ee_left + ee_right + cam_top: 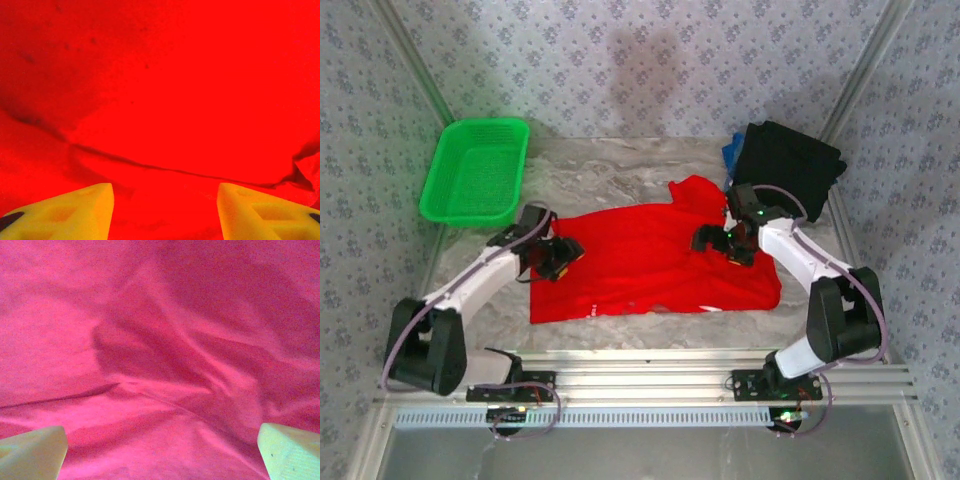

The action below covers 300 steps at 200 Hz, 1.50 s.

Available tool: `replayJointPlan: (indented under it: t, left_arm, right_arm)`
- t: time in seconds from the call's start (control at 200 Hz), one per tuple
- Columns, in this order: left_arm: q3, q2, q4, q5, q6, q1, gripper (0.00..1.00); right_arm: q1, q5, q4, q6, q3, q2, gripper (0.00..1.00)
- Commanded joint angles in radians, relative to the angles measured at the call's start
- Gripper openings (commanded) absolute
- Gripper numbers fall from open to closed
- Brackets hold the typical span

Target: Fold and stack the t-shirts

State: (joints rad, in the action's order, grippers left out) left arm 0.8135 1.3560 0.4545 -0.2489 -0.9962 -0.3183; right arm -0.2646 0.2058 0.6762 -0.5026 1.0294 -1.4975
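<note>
Here the red t-shirt point(650, 262) lies spread on the bench point(610, 165). The left pincer point(556, 258) sits over the shirt's left edge, released, its yellow fingers point(75, 212) apart above the cloth. The right pincer point(718, 241) is over the shirt's right part, spread wide and gripping nothing. Just beyond the shirt's far right corner the folded black t-shirt point(788, 165) lies on a blue t-shirt point(730, 152). The green basket point(475, 172) stands off the shirt's far left corner.

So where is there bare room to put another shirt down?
Bare table runs along the far edge, between the green basket and the black shirt. A thin strip lies between the red shirt and the metal rail. The shirt crowds the middle.
</note>
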Motion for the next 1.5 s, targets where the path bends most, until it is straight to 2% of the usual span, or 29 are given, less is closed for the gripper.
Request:
replayJointPlan:
  t: [0.0, 0.19, 0.355, 0.59, 0.71, 0.899, 0.999, 1.114, 1.244, 1.309, 1.354, 1.494]
  left_arm:
    - [-0.038, 0.066, -0.115, -0.018, -0.040, 0.011, 0.55]
    - [-0.086, 0.143, -0.087, 0.080, -0.019, 0.056, 0.51]
    - [-0.135, 0.154, -0.042, 0.119, 0.020, 0.104, 0.51]
    - [-0.163, 0.042, -0.032, 0.065, 0.065, 0.101, 0.56]
    - [-0.175, -0.004, 0.052, 0.089, 0.058, 0.097, 0.57]
    - [-0.223, -0.086, 0.076, 0.087, 0.015, 0.097, 0.60]
    - [-0.185, -0.124, 0.100, 0.094, 0.008, 0.096, 0.65]
    - [-0.066, -0.147, 0.145, 0.118, 0.028, 0.100, 0.75]
    - [0.144, -0.080, 0.230, 0.126, 0.114, 0.130, 0.86]
    - [0.252, -0.009, 0.286, 0.112, 0.177, 0.159, 0.87]
    - [0.317, 0.047, 0.305, 0.107, 0.222, 0.181, 0.87]
    - [0.439, 0.217, 0.243, 0.003, 0.351, 0.246, 0.83]
  right_arm:
    - [0.037, -0.031, 0.065, -0.056, -0.036, -0.016, 1.00]
    - [0.051, -0.094, 0.007, -0.116, -0.091, -0.048, 1.00]
    - [0.119, -0.151, 0.044, -0.142, -0.128, -0.059, 0.99]
    - [0.137, -0.157, 0.061, -0.193, -0.231, -0.003, 0.99]
    - [0.123, -0.151, 0.084, -0.231, -0.296, 0.037, 0.98]
    - [0.122, -0.156, 0.163, -0.276, -0.362, 0.140, 0.98]
    - [0.121, -0.166, 0.201, -0.277, -0.348, 0.184, 0.98]
    - [0.113, -0.190, 0.220, -0.277, -0.259, 0.211, 0.98]
    - [0.114, -0.175, 0.183, -0.199, -0.047, 0.165, 0.98]
    - [0.114, -0.106, 0.146, -0.136, 0.083, 0.065, 0.99]
    - [0.120, -0.051, 0.133, -0.035, 0.203, -0.031, 0.98]
    - [0.117, 0.015, 0.161, 0.258, 0.601, -0.385, 0.94]
